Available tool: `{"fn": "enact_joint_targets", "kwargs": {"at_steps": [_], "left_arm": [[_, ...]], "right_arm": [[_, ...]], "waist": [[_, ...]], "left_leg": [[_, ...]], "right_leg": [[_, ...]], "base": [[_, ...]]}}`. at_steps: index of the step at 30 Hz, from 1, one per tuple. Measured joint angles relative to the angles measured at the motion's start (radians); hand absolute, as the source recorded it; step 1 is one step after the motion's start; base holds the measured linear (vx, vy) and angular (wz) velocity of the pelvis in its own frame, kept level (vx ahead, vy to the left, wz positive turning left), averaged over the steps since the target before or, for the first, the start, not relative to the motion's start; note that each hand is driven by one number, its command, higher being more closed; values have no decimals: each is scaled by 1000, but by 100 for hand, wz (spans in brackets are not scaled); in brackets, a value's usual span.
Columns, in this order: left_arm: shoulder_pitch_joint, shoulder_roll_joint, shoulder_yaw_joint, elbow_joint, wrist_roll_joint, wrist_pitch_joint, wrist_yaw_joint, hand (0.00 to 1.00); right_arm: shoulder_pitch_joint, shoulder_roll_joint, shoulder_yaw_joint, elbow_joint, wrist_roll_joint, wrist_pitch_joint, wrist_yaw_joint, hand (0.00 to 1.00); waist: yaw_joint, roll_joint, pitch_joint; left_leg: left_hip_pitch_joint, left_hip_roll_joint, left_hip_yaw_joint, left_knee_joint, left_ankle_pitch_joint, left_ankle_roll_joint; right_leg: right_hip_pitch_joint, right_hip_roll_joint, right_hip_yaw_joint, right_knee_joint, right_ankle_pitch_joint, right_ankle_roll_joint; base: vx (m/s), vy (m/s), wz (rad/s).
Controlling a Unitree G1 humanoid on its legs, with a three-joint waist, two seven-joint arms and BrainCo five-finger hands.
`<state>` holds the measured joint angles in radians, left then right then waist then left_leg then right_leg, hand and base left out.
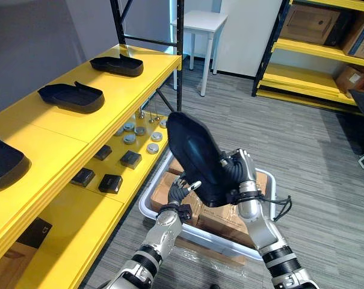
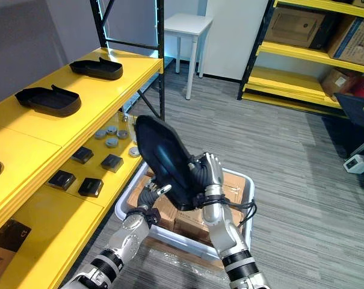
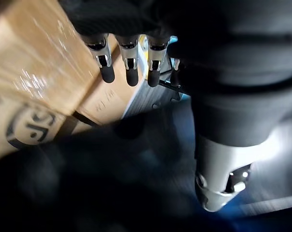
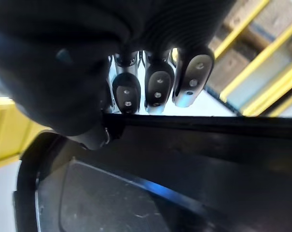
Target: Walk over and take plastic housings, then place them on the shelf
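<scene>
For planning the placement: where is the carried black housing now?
Left eye view, centre: the black housing is between the left hand and right hand, above the white bin, right of the yellow shelf.

You have one black glossy plastic housing [image 1: 197, 158], a rounded teardrop shell, raised on edge and tilted, its narrower end uppermost, just beside the yellow shelf [image 1: 61, 135]. Your right hand [image 1: 242, 174] curls over its rim; your left hand [image 1: 182, 189] meets its lower edge. Three matching black shells lie flat and well apart on the top board: far shell [image 1: 117, 64], middle shell [image 1: 71, 97], near shell [image 1: 4, 162].
</scene>
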<state>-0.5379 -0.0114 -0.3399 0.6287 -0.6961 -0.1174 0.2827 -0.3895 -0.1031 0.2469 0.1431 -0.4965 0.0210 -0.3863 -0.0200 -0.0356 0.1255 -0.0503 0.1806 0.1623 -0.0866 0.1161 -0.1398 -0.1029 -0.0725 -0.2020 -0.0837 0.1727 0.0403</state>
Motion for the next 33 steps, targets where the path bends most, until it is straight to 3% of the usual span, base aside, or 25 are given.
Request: {"fn": "enact_joint_targets", "kwargs": {"at_steps": [1, 10, 17, 18, 26, 29, 30, 31, 32, 33], "left_arm": [[0, 0, 1, -3, -49, -25, 0, 100], [5, 5, 49, -56, -188, -145, 9, 100], [128, 4, 77, -220, -181, -151, 8, 100], [154, 4, 82, -240, -174, -151, 7, 100], [428, -3, 178, -498, -2, -150, -11, 100], [523, -21, 213, -583, 145, -149, -5, 100], [543, -34, 228, -604, 238, -148, 15, 100], [553, -40, 240, -620, 336, -146, 45, 100], [553, -40, 250, -622, 367, -146, 53, 100], [554, -42, 263, -632, 462, -140, 97, 100]], "right_arm": [[17, 5, 7, -8, 23, -4, -9, 100], [93, 10, 30, -59, 111, -76, -35, 100], [132, 12, 60, -104, 136, -123, -33, 100], [140, 14, 73, -106, 136, -123, -31, 0], [272, 73, 149, -157, 259, -176, 76, 0], [326, 74, 146, -161, 283, -186, 111, 0], [342, 74, 144, -163, 297, -188, 112, 0], [356, 74, 139, -172, 304, -191, 112, 0], [357, 75, 130, -173, 304, -193, 113, 0], [357, 75, 113, -177, 305, -194, 114, 0]], "waist": [[1, -2, -5], [-16, -21, -23], [-15, -28, -34], [-14, -30, -37], [1, -25, -82], [14, -15, -92], [22, -8, -95], [38, 0, -98], [39, 5, -97], [36, 13, -97]], "left_leg": [[0, -1, 0, 0, 0, 0], [13, 4, 1, 0, -2, -3], [28, 6, -3, -3, -6, -8], [34, 7, -5, -3, -8, -9], [34, 4, -53, -4, -9, -11], [7, -6, -128, 1, -8, -10], [-16, -15, -169, 3, 0, -1], [-43, -18, -165, 4, 4, 12], [-59, -17, -147, 7, 5, 16], [-84, -10, -65, 17, -3, 50]], "right_leg": [[0, -1, 0, 0, 0, 0], [12, 0, 1, -1, 0, 0], [31, 1, -4, -1, -2, 1], [37, 1, -6, -1, -4, 3], [69, -2, -62, -1, -32, 12], [97, -12, -143, 0, -49, 19], [104, -20, -189, 1, -55, 20], [108, -30, -231, 1, -59, 25], [113, -36, -259, 1, -64, 32], [126, -51, -319, 4, -70, 40]], "base": [[-26, 36, 1], [-24, 23, 0], [-2, 6, 1], [-10, 28, 7], [-7, 23, 20], [-1, 19, 81], [-3, 24, 103], [-4, 34, 120], [-15, 55, 137], [9, 78, 142]]}}
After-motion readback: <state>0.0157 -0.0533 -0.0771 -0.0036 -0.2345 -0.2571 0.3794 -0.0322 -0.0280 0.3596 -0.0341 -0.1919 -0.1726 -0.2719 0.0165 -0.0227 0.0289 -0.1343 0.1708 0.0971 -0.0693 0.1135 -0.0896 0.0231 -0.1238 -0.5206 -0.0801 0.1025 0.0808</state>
